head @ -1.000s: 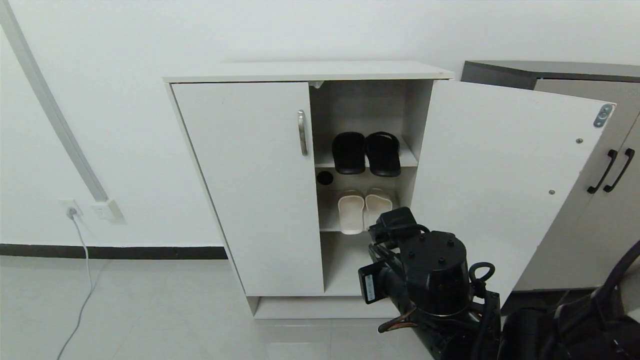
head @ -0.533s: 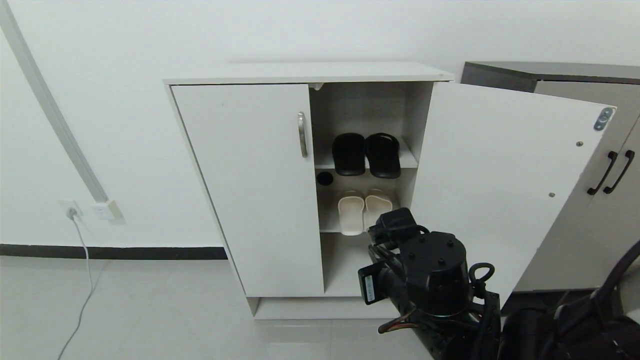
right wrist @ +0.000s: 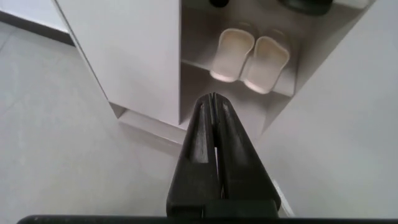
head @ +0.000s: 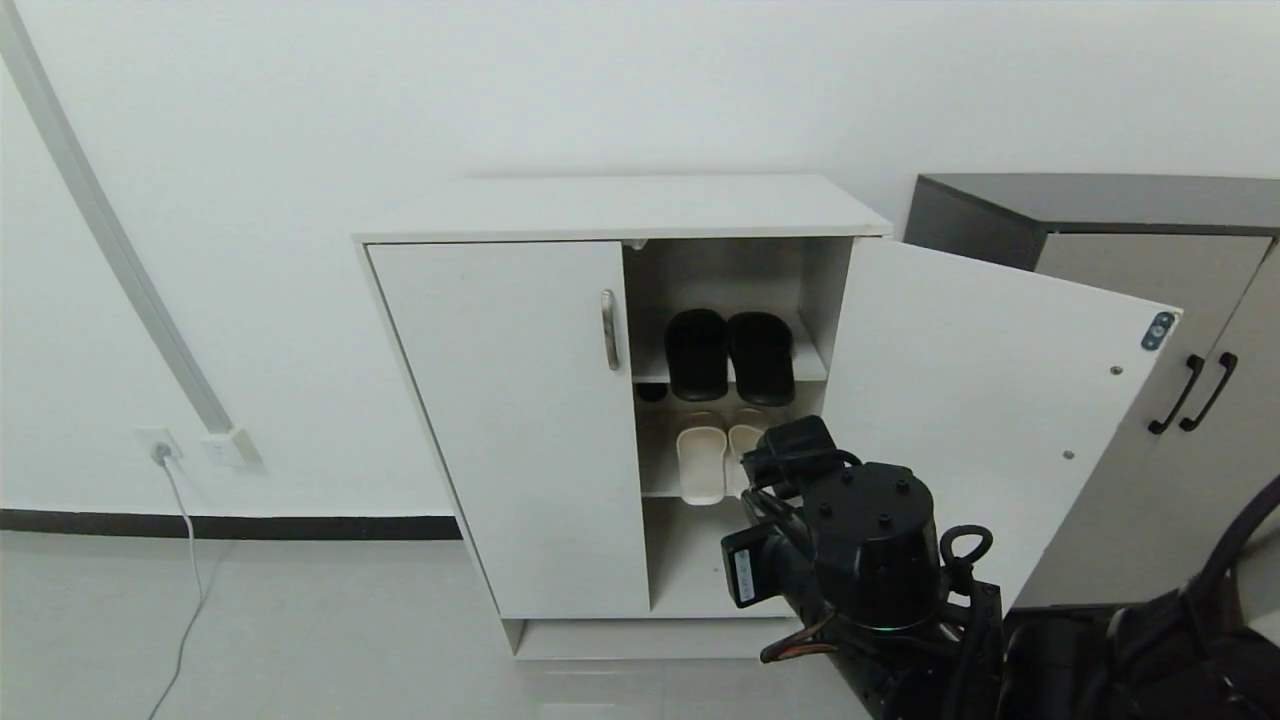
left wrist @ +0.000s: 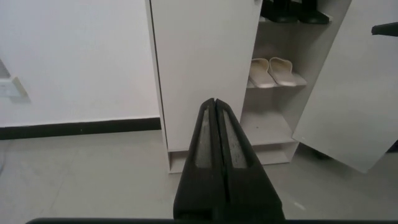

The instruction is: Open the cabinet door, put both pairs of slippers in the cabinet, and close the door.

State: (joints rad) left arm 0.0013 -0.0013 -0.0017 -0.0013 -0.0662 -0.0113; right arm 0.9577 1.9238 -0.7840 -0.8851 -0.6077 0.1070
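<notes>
The white cabinet (head: 620,205) stands against the wall with its left door (head: 510,420) shut and its right door (head: 960,400) swung wide open. A black pair of slippers (head: 730,355) sits on the upper shelf. Below it, a cream pair of slippers (head: 705,462) rests on the middle shelf, partly hidden by my right arm (head: 860,540). My right gripper (right wrist: 213,99) is shut and empty, low in front of the open side, with the cream pair (right wrist: 249,55) beyond it. Farther back, my left gripper (left wrist: 214,106) is shut and empty, facing the shut door.
A grey cabinet (head: 1150,300) with black handles (head: 1195,392) stands right behind the open door. A wall socket with a cable (head: 160,450) is at the left. Bare tiled floor (head: 250,640) lies in front and to the left.
The whole head picture has shifted: the cabinet now looks lower and a little smaller, so the camera moved. Slippers, doors and arm keep their places.
</notes>
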